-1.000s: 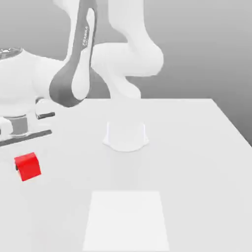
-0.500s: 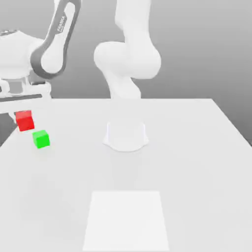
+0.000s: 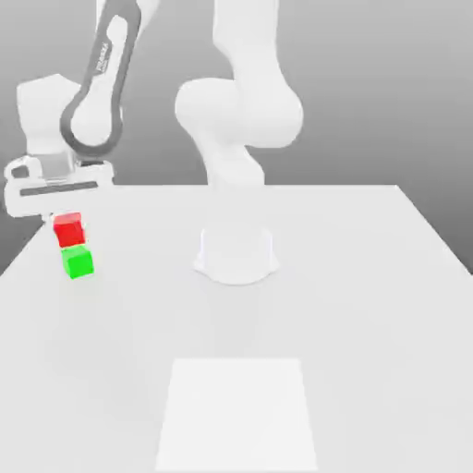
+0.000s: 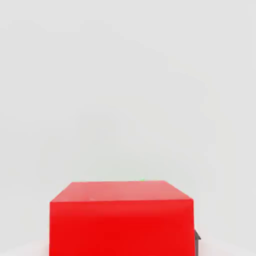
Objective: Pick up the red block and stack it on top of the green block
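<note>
Now the small glossy red cube, pinched in the white arm's two-finger gripper, hangs directly over the small bright green cube, at the exterior view's left edge of the table. A moment ago it was carried in from lower down and further left; half a second back it sat up and to the left of the green cube, and it has since slid across into line. Whether the two cubes touch yet I cannot tell, though they look very close. By my reckoning only the lowering and release remain. The plain white tabletop carries a paler square patch near the front, and a grey wall stands behind.
</note>
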### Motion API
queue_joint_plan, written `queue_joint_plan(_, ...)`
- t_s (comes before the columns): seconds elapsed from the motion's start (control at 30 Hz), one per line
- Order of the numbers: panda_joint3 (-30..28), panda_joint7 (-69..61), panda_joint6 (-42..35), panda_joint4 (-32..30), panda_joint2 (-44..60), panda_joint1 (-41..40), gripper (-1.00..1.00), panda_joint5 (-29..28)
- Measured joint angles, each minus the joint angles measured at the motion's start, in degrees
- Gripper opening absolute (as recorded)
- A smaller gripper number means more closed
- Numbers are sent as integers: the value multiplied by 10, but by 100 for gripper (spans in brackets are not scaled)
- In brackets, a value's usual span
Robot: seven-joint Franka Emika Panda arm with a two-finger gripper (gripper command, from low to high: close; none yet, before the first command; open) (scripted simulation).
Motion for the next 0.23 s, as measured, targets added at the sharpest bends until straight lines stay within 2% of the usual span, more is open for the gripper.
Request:
queue_joint_plan(0.1, -11, -62, 29, -1, 41, 36, -100, 90)
queue_joint_plan(0.23, 34, -158, 65, -1, 98, 29, -100, 227)
